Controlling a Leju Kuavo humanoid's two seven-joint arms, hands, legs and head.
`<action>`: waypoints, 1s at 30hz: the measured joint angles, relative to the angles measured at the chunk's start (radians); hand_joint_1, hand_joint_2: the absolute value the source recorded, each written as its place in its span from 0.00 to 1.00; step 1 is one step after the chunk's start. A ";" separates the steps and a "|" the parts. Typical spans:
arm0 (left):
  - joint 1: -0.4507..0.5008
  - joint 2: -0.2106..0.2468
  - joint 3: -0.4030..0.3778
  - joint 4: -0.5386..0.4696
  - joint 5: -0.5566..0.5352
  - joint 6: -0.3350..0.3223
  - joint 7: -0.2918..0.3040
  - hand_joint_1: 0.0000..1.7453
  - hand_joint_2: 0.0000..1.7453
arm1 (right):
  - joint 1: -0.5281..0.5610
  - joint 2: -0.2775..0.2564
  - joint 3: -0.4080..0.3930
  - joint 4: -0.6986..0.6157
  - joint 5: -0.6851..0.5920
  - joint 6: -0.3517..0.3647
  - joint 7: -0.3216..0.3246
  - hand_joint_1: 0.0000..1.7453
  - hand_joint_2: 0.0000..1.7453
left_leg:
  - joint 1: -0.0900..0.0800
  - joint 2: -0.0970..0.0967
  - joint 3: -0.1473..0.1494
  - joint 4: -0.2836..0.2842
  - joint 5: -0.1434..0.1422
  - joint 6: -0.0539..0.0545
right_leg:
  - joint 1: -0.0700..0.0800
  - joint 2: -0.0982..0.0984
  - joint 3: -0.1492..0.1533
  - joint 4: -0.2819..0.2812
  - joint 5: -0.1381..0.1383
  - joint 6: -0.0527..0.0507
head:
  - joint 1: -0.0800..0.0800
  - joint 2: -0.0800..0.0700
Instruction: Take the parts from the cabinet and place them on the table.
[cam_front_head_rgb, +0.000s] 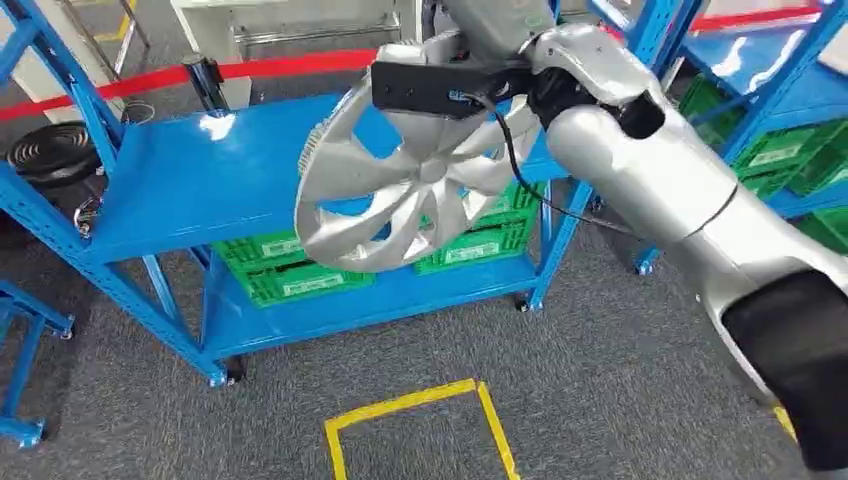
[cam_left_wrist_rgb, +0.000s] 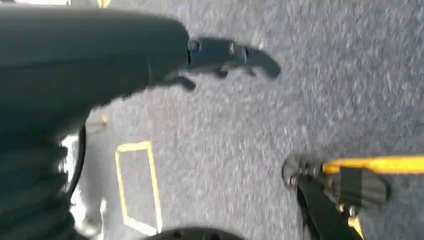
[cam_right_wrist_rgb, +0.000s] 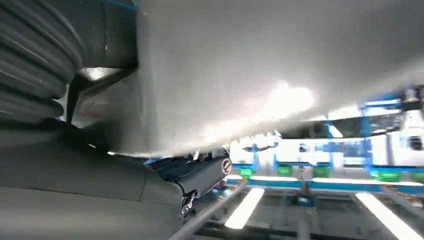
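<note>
Reading left to right in my head view: blue shelf rack (cam_front_head_rgb: 170, 190) at left, green crates (cam_front_head_rgb: 285, 270) on its lower shelf. Silver wheel cover (cam_front_head_rgb: 400, 190) at upper centre, raised off the rack, gripped by my right hand (cam_front_head_rgb: 455, 85). Left hand (cam_left_wrist_rgb: 220, 57) hangs over grey floor, fingers loosely extended, holding nothing.

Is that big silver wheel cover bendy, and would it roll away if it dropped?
The wheel cover probably stays stiff: it keeps its round shape hanging from the right robot hand. It looks thin with open gaps, so likely light. Being round, it might roll on the carpet.
</note>
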 joint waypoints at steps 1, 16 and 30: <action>0.000 0.001 0.000 0.000 0.002 0.002 -0.001 0.00 1.00 | 0.003 0.000 0.000 0.000 0.000 0.001 0.002 1.00 1.00 | -0.003 0.001 -0.008 0.000 0.008 0.013 | -0.004 0.000 0.000 -0.006 0.011 0.009 | 0.000 0.000; 0.004 -0.016 0.000 -0.003 0.010 -0.005 -0.024 0.00 1.00 | 0.010 0.035 0.008 0.017 0.019 0.023 0.006 1.00 1.00 | -0.024 0.014 -0.174 -0.003 0.179 0.038 | 0.034 0.007 0.182 -0.004 -0.194 -0.039 | 0.004 0.000; -0.003 0.000 0.008 -0.006 0.019 0.024 -0.042 0.00 1.00 | 0.007 0.104 0.010 0.143 0.074 -0.027 0.001 1.00 1.00 | 0.004 0.004 0.015 -0.015 -0.005 -0.011 | 0.000 -0.002 -0.002 0.000 -0.012 -0.014 | 0.000 0.000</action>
